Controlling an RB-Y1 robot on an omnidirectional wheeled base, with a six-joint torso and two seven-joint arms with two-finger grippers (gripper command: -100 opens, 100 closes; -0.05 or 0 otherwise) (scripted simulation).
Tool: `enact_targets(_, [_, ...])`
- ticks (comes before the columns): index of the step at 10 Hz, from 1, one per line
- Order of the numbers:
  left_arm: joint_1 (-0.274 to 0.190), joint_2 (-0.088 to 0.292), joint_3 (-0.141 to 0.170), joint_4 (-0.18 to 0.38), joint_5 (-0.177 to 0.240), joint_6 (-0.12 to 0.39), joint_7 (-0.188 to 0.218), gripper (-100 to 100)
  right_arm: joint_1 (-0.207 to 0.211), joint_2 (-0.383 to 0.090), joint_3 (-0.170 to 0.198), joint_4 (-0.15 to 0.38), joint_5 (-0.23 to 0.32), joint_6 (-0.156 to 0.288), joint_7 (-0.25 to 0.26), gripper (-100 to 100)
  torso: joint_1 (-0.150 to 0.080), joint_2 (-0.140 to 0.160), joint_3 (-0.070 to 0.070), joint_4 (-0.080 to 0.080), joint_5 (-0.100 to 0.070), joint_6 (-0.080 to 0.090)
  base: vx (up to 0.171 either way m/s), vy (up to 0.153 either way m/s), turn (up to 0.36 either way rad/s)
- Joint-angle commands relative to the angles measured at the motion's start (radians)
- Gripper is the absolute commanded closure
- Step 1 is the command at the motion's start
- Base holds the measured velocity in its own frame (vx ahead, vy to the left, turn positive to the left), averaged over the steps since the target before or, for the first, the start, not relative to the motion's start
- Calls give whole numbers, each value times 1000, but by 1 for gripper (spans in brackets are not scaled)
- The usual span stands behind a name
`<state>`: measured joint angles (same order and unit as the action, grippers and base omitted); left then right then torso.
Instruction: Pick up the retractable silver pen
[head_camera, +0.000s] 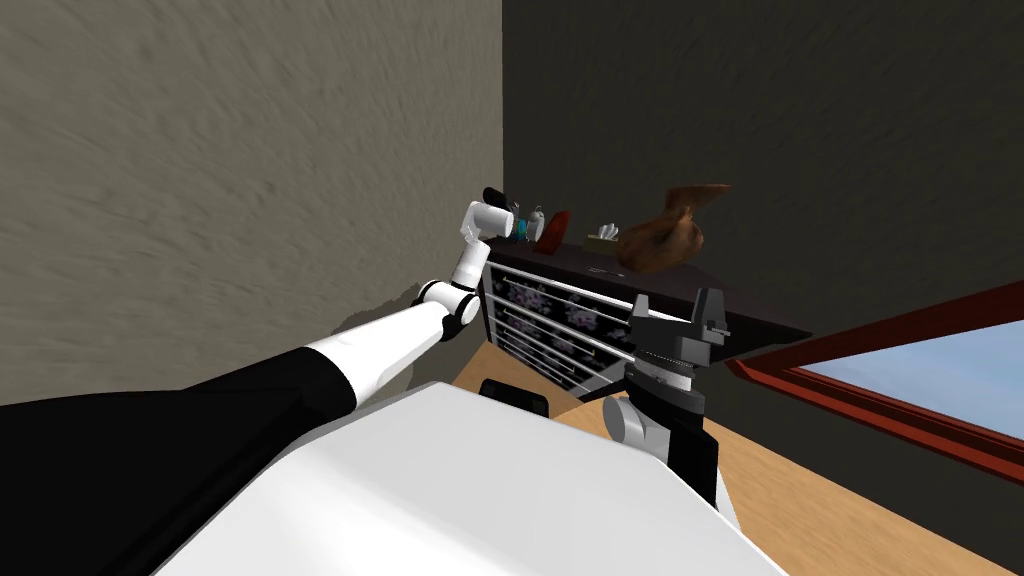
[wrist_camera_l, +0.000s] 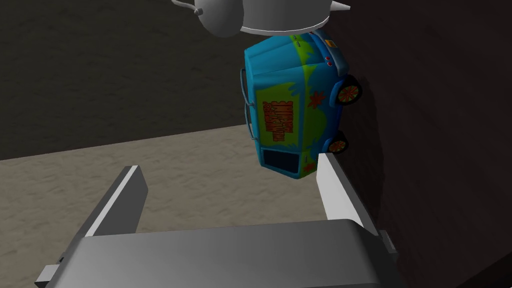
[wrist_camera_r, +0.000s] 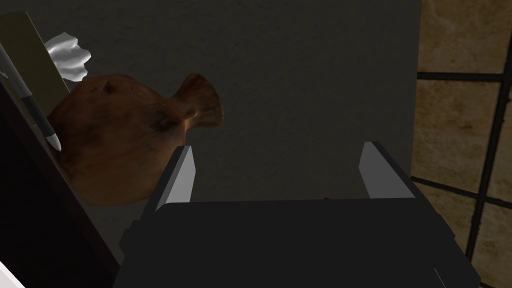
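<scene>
Pen (wrist_camera_r: 31, 102) is seen lying on the dark dresser (head_camera: 560, 315), just beside a brown vase (wrist_camera_r: 115, 145) and a tissue box (wrist_camera_r: 25, 50). The right jaws are held spread near the vase, apart from the pen. The left jaws are spread too, close to a blue toy van (wrist_camera_l: 295, 105).

A dark dresser (head_camera: 745, 312) is carrying a blue toy van (wrist_camera_l: 292, 115), a tissue box (head_camera: 602, 236), a brown jug (head_camera: 662, 240) and a silver pen (wrist_camera_r: 28, 100) lying beside the jug
</scene>
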<state>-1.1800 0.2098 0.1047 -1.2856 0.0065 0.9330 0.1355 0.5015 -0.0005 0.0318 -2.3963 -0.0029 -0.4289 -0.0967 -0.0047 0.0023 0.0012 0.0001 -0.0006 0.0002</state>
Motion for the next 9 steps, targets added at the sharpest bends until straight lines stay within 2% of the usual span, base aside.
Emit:
enact_targets(1, [-15, 0, 1, 10, 1, 40, 0, -100, 0, 0, 0, 0, 0, 0, 0, 0, 0, 0, 0, 0, 0, 0, -3, -27, 17])
enact_targets(2, [-61, 5, 12, 58, 6, 73, 1, -100, 0, 0, 0, 0, 0, 0, 0, 0, 1, 0, 0, 0, 0, 0, -1, -61, -119])
enact_targets(4, [-76, 5, 12, 68, 6, 118, 1, -100, 0, 0, 0, 0, 0, 0, 0, 0, -1, 0, 0, 0, 0, 0, -7, -43, -15])
enact_targets(5, [-123, 10, 24, 116, 11, 152, 2, -100, 0, 0, 0, 0, 0, 0, 0, 0, 1, 0, 0, 0, 0, 0, -10, -69, -114])
enact_targets(7, [-134, 10, 24, 126, 11, 194, 2, -100, 0, 0, 0, 0, 0, 0, 0, 0, -1, 0, 0, 0, 0, 0, -2, -49, -33])
enact_targets(8, [-180, 15, 35, 170, 16, 232, 2, -100, 0, 0, 0, 0, 0, 0, 0, 0, 1, 0, 0, 0, 0, 0, 15, -71, -131])
enact_targets(9, [-188, 15, 35, 182, 16, 259, 2, -100, 0, 0, 0, 0, 0, 0, 0, 0, -2, -1, 0, 0, 0, 0, 8, -81, -71])
